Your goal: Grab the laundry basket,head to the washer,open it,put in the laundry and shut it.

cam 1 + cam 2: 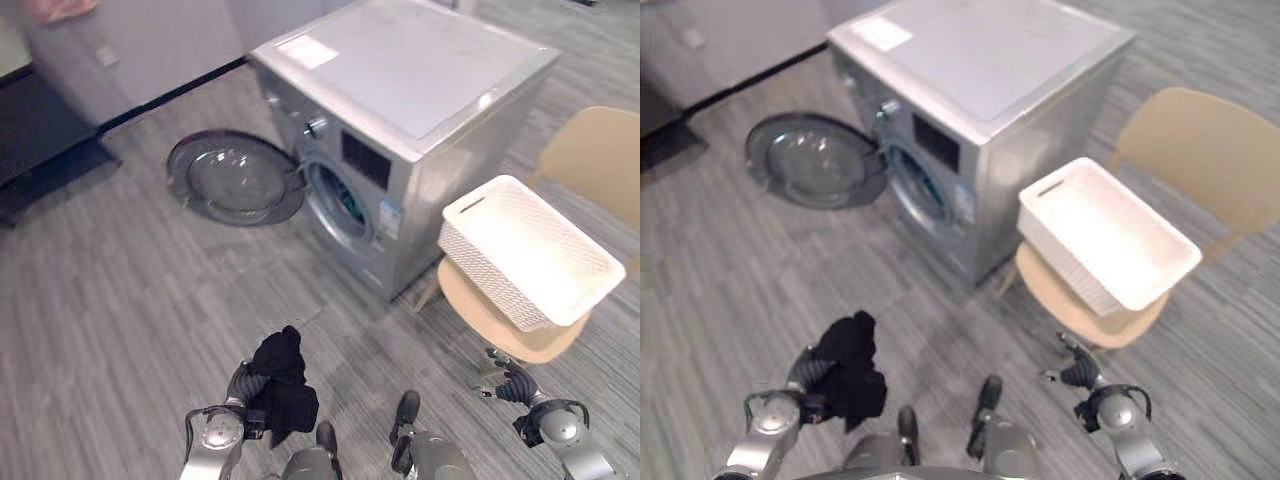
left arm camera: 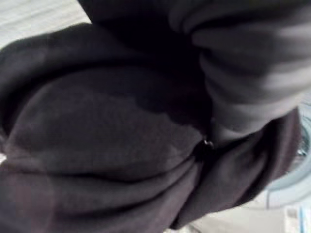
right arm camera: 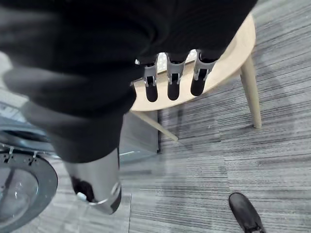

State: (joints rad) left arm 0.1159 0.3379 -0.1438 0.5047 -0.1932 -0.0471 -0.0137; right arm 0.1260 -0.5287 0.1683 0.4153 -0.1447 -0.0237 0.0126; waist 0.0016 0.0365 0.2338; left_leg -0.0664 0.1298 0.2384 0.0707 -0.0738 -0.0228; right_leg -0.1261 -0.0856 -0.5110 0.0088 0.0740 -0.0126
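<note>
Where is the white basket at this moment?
The white basket sits on the wooden chair to the right of the washer, ahead of the right hand.

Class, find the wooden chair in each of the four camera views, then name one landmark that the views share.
Left eye view: chair at the right, carrying the white basket.
Right eye view: chair at the right.
Left wrist view: not in it.
Right wrist view: chair beyond the right hand.
Shared landmark: washer.
</note>
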